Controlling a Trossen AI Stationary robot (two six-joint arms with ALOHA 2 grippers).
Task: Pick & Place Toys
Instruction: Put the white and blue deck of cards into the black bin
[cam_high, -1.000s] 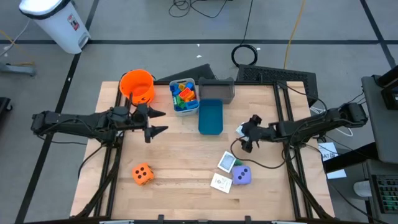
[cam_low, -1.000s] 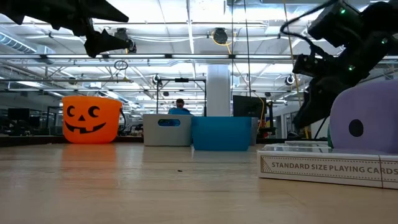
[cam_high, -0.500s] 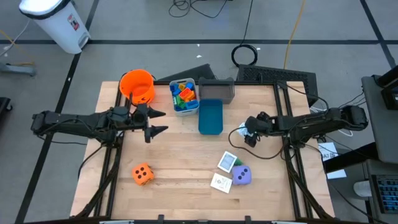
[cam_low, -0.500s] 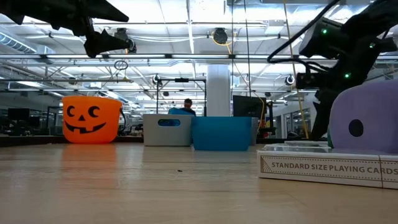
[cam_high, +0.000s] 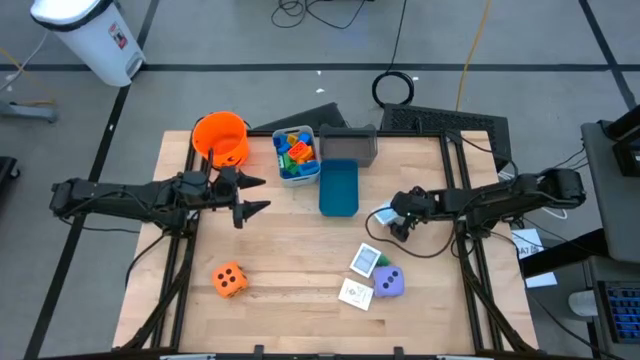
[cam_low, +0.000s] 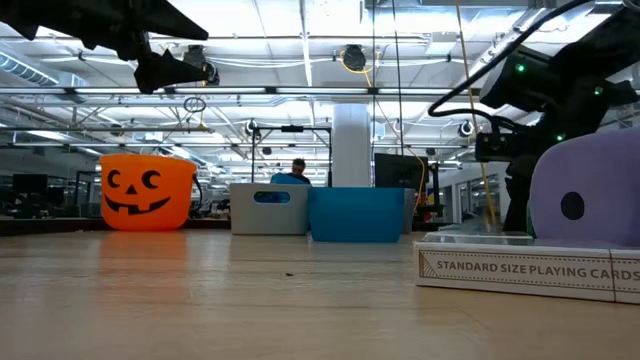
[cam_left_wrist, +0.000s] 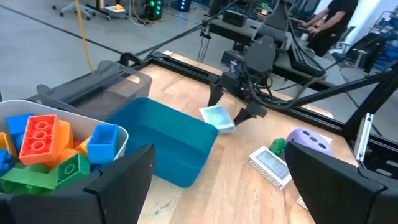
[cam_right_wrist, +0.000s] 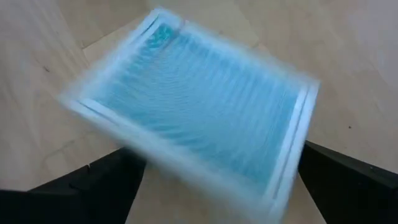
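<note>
Some blocks already fill the white bin — other toys remain out. The right gripper reaches for a blue card right of the blue bin; the orange die, purple die and two cards lie on the near tabletop. The left gripper waits, fingers open.

A wooden table carries everything. A blue bin stands near its far edge. Touching that bin on the far side is a grey bin, beside it a white bin of blocks, farther along a pumpkin bucket. Nearer the front lie an orange die, a purple die and two cards.
</note>
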